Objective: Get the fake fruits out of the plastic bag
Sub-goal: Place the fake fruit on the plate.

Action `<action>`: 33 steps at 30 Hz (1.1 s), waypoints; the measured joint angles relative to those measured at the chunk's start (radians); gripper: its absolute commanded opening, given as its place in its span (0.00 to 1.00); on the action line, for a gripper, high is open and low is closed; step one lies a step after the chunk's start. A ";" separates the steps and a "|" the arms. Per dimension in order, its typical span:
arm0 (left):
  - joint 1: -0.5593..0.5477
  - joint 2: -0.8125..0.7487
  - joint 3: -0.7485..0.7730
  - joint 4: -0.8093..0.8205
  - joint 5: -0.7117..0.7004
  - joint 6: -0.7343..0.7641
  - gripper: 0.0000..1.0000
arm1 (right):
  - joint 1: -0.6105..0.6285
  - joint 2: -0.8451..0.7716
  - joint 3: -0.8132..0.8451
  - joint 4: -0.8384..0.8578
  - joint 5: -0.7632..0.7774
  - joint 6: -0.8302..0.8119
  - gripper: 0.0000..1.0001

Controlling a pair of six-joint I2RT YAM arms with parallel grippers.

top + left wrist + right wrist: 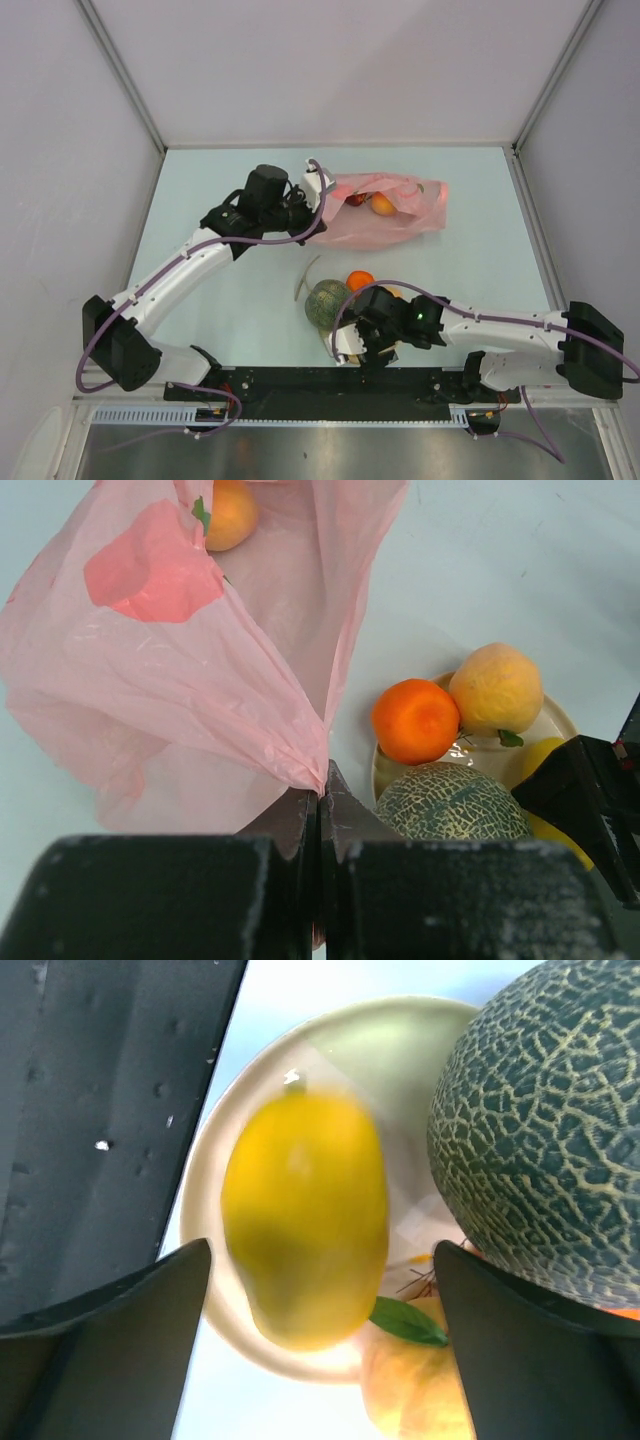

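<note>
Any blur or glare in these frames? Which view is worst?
Right wrist is worst: yellow oblong fruit smeared, melon netting crisp. Left wrist: left gripper soft up close, plastic bag and orange sharp. Top external: even light, faint shadows, no glare.

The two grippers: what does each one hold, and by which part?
The left gripper pinches a gathered fold of the plastic bag. The right gripper holds nothing; its fingers stand open around the yellow oblong fruit.
</note>
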 measured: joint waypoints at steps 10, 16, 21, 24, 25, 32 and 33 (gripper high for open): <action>0.000 -0.001 -0.010 0.003 0.047 -0.007 0.00 | 0.005 -0.106 0.028 -0.144 -0.008 0.052 1.00; 0.000 -0.001 -0.013 0.003 0.050 -0.007 0.00 | 0.006 -0.164 0.061 -0.302 -0.090 0.045 0.38; 0.000 -0.001 -0.014 0.004 0.056 -0.009 0.00 | 0.005 -0.116 0.059 -0.364 -0.104 0.056 0.54; 0.000 -0.001 -0.014 0.004 0.066 -0.014 0.00 | 0.003 -0.118 0.058 -0.353 -0.079 0.062 0.55; 0.000 -0.001 -0.014 0.004 0.069 -0.014 0.01 | 0.002 -0.119 0.058 -0.345 -0.068 0.063 0.57; 0.000 -0.001 -0.014 0.004 0.076 -0.014 0.00 | -0.008 -0.142 0.058 -0.251 0.014 0.088 0.64; 0.000 -0.001 -0.014 0.004 0.076 -0.014 0.00 | -0.013 -0.140 0.058 -0.233 0.024 0.091 0.66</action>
